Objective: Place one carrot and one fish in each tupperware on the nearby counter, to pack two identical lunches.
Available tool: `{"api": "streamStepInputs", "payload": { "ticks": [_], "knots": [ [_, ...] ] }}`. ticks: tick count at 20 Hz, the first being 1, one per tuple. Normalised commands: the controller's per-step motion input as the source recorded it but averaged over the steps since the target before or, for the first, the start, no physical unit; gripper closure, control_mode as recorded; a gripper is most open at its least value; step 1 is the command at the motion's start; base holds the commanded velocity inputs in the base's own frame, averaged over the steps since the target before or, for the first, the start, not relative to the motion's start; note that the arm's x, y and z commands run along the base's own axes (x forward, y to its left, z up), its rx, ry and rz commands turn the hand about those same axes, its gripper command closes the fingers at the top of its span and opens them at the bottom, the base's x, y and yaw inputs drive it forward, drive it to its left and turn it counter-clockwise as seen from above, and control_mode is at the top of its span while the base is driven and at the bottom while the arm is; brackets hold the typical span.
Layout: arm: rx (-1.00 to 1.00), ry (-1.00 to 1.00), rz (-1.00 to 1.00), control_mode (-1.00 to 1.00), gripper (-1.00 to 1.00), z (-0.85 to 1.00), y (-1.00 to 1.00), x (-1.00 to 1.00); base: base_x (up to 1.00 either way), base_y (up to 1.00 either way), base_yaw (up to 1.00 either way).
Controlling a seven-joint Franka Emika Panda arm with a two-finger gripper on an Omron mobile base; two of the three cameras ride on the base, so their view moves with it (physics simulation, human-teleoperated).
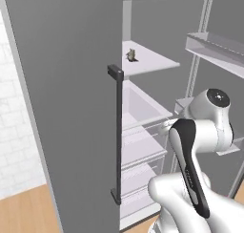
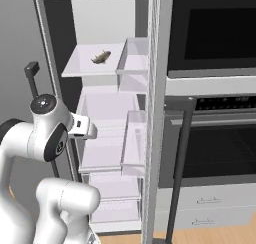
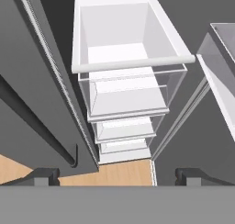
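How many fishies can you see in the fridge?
1. The fish lies on the fridge's top shelf, toward its back. Others may be hidden in the drawers or elsewhere.

Open grey fridge (image 1: 71,108) with white shelves (image 2: 107,153); black oven (image 2: 215,138) to its right; white brick wall (image 1: 14,132); orange-brown plank floor (image 3: 124,172).

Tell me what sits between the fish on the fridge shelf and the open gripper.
The shelf itself: the fish lies on the upper shelf, the gripper open below; right base view shows a white drawer's rim between.
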Motion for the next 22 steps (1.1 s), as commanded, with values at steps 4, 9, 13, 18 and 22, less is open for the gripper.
{"api": "streamStepInputs", "payload": {
  "ticks": [4, 9, 13, 18, 22],
  "knots": [
    [0.00, 0.00, 0.00, 1.00, -1.00, 0.00, 0.00, 0.00, 0.10, -0.07, 0.00],
    [0.00, 0.00, 0.00, 1.00, -1.00, 0.00, 0.00, 0.00, 0.07, -0.28, 0.00],
    [0.00, 0.00, 0.00, 1.00, -1.00, 0.00, 0.00, 0.00, 0.18, -0.27, 0.05],
    [0.00, 0.00, 0.00, 1.00, -1.00, 0.00, 0.00, 0.00, 0.40, -0.15, 0.15],
    [0.00, 0.00, 0.00, 1.00, -1.00, 0.00, 0.00, 0.00, 0.38, -0.11, 0.18]
  ]
}}
